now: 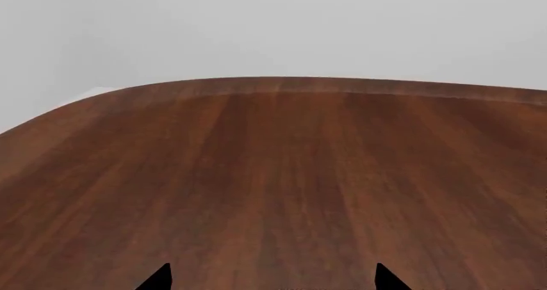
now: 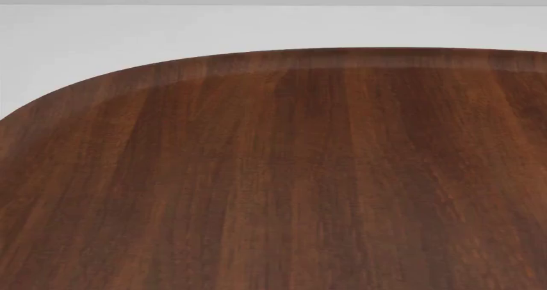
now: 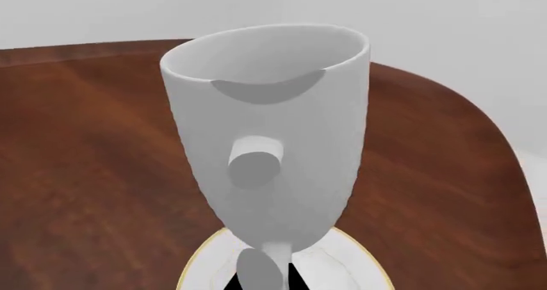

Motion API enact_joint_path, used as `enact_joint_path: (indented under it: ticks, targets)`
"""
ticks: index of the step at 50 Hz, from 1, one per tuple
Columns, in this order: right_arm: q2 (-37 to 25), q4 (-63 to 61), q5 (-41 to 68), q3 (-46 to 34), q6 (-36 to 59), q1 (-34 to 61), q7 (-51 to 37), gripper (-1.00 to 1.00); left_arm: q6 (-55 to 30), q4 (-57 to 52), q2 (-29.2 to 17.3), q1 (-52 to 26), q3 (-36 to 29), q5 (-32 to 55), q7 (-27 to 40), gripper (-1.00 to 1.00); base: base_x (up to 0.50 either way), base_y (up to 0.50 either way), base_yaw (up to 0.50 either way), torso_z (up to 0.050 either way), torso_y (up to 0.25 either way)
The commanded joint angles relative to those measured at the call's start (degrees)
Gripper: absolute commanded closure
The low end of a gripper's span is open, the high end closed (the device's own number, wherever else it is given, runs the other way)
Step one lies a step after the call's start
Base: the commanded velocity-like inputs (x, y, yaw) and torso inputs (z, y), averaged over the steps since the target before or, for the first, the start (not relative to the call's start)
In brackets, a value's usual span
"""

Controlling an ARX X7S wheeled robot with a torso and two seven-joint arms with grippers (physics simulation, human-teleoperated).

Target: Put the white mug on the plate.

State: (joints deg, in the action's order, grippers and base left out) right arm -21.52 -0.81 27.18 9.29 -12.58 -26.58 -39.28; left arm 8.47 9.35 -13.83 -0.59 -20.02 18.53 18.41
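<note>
The left gripper [image 1: 273, 283] hovered low over the bare wooden surface [image 1: 282, 187], facing its far rounded edge; only two dark fingertips showed, well apart with nothing between them, so it stood spread and empty. The head view held only the surface's far left corner, with neither arm in sight.

In the right wrist view, the white mug [image 3: 269, 136] filled the frame, upright, its handle turned toward the camera, near the surface's far right corner. Its base appeared to sit over the plate [image 3: 355, 258], though whether it touched or hung just above could not be told. Of the right gripper [image 3: 261, 280] only a dark sliver showed below the handle; whether it was clamping the handle or had let go could not be told.

The step in hand seemed to be setting the mug down. Doing it well would mean keeping the mug upright and centred on the plate, confirming contact, then parting the fingers gently and backing straight away from the handle without tipping it.

One mug and one plate were visible.
</note>
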Motion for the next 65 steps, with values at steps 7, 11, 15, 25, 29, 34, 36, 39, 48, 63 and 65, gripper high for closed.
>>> enact_joint_path:
  ticks: [7, 11, 15, 25, 29, 34, 36, 39, 48, 63, 65]
  targets:
    - [1.55, 3.14, 1.34, 2.15, -4.59, -0.01, 2.15, 1.00, -0.09, -0.50, -0.24, 0.07, -0.48, 0.26, 0.29, -1.00, 0.00, 0.00, 0.00, 0.000, 0.001]
    - [2.03, 4.39, 1.94, 2.14, -5.64, 0.71, 3.10, 1.00, 0.04, -0.50, -0.28, 0.11, -0.61, 0.26, 0.31, -1.00, 0.00, 0.00, 0.00, 0.000, 0.000]
    - [2.40, 6.35, 2.29, 1.94, -6.60, 2.00, 4.23, 1.00, 0.09, -0.65, -0.39, 0.15, -0.65, 0.31, 0.39, -1.00, 0.00, 0.00, 0.00, 0.000, 0.000]
    - [3.15, 11.61, 2.25, 1.24, -7.89, 5.20, 6.03, 1.00, 0.19, -0.55, -0.50, 0.05, -0.81, 0.31, 0.66, -1.00, 0.00, 0.00, 0.00, 0.000, 0.000]
    - [3.42, 13.13, 2.61, 1.04, -8.19, 6.15, 6.75, 1.00, 0.26, -0.38, -0.47, -0.01, -0.96, 0.31, 0.66, -1.00, 0.00, 0.00, 0.00, 0.000, 0.000]
    - [3.64, 14.49, 2.44, 0.57, -8.33, 7.20, 7.24, 1.00, 0.07, -0.71, -0.59, 0.00, -1.04, 0.40, 0.86, -1.00, 0.00, 0.00, 0.00, 0.000, 0.000]
    - [3.89, 15.61, 2.42, 0.35, -8.59, 7.69, 7.67, 1.00, 0.32, -0.44, -0.58, -0.03, -1.04, 0.42, 0.79, -1.00, 0.00, 0.00, 0.00, 0.000, 0.000]
    - [4.06, 16.21, 2.53, 0.26, -8.75, 7.90, 7.92, 1.00, 0.31, -0.41, -0.57, -0.08, -1.16, 0.40, 0.84, -1.00, 0.00, 0.00, 0.00, 0.000, 0.000]
    - [4.63, 19.79, 2.42, -0.39, -9.44, 10.07, 9.26, 1.00, 0.15, -0.86, -0.83, 0.03, -1.28, 0.56, 1.08, -1.00, 0.00, 0.00, 0.00, 0.000, 0.000]
    - [4.84, 23.49, 2.62, -0.37, -10.38, 11.47, 10.44, 1.00, 0.36, -0.60, -0.92, 0.01, -1.65, 0.66, 1.18, -1.00, 0.00, 0.00, 0.00, 0.000, 0.000]
    - [4.96, 24.42, 2.75, -0.33, -10.73, 11.79, 10.85, 1.00, 0.30, -0.75, -0.98, 0.05, -1.69, 0.71, 1.23, -1.00, 0.00, 0.00, 0.00, 0.000, 0.000]
